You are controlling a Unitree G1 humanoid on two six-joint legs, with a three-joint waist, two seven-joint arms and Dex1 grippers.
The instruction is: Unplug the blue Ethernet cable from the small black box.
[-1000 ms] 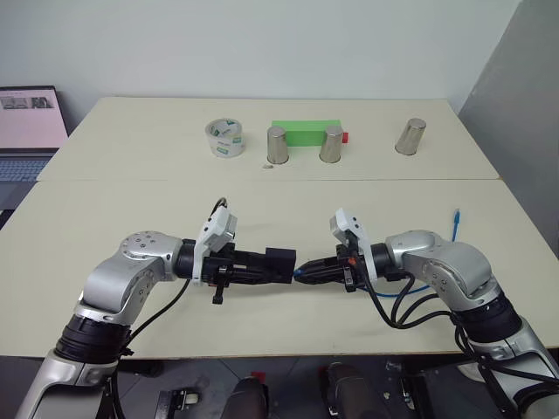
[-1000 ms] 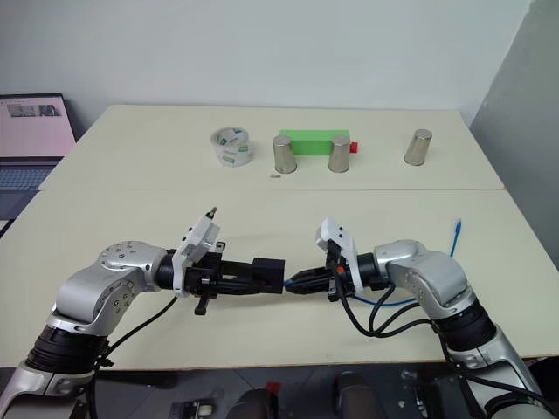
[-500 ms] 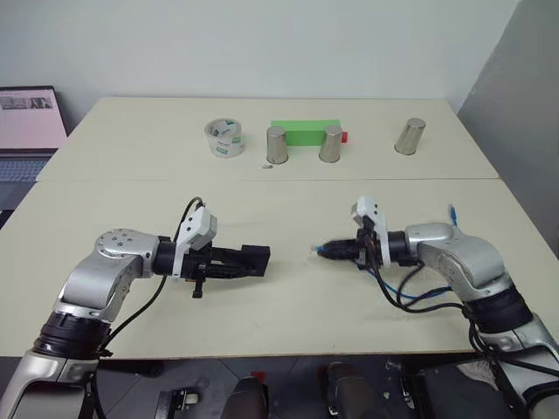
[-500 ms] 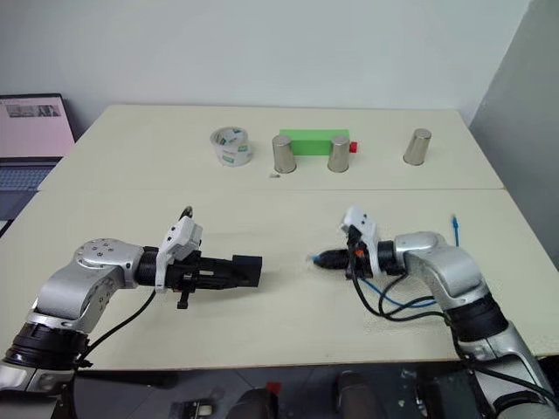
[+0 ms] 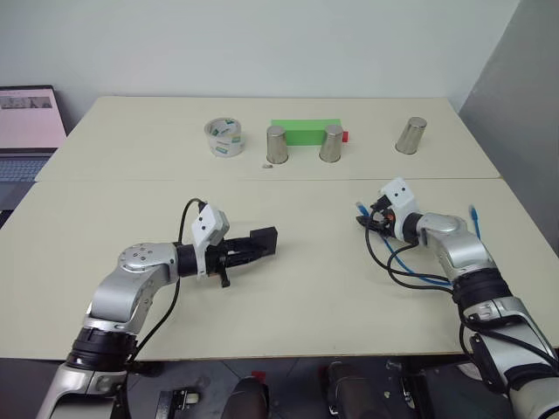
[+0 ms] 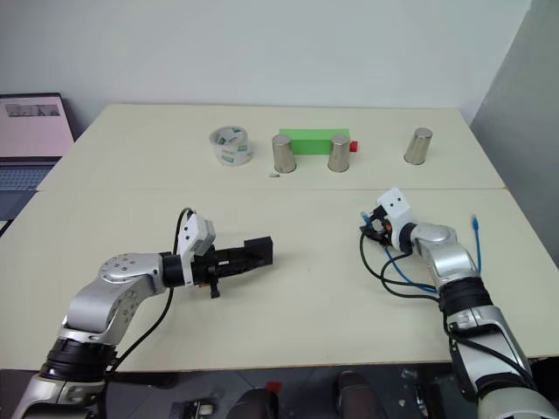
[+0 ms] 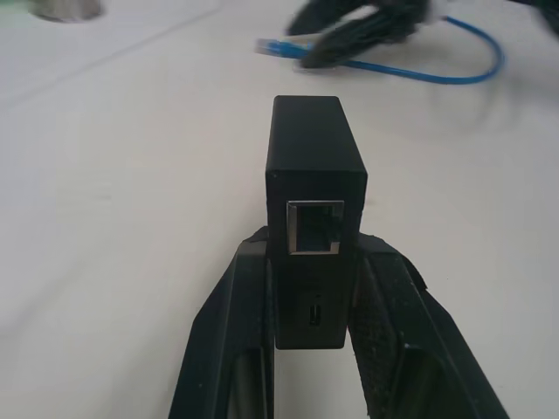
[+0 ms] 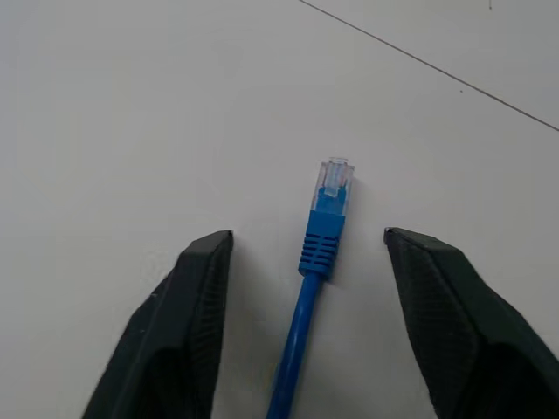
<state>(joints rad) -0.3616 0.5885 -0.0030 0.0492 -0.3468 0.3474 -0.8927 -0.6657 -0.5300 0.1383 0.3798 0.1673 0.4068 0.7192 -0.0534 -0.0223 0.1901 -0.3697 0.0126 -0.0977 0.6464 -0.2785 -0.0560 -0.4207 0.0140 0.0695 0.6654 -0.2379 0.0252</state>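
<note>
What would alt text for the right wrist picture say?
The blue Ethernet cable lies loose on the pale table, its clear plug unplugged, between the two spread black fingers of the open right hand.

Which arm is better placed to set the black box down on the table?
Left. The left gripper is shut on the small black box, its port empty; the right gripper is open over the blue Ethernet cable.

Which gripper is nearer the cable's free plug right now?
Right. The right gripper stands open around the blue Ethernet cable's plug; the left gripper, across the table, is shut on the small black box.
</note>
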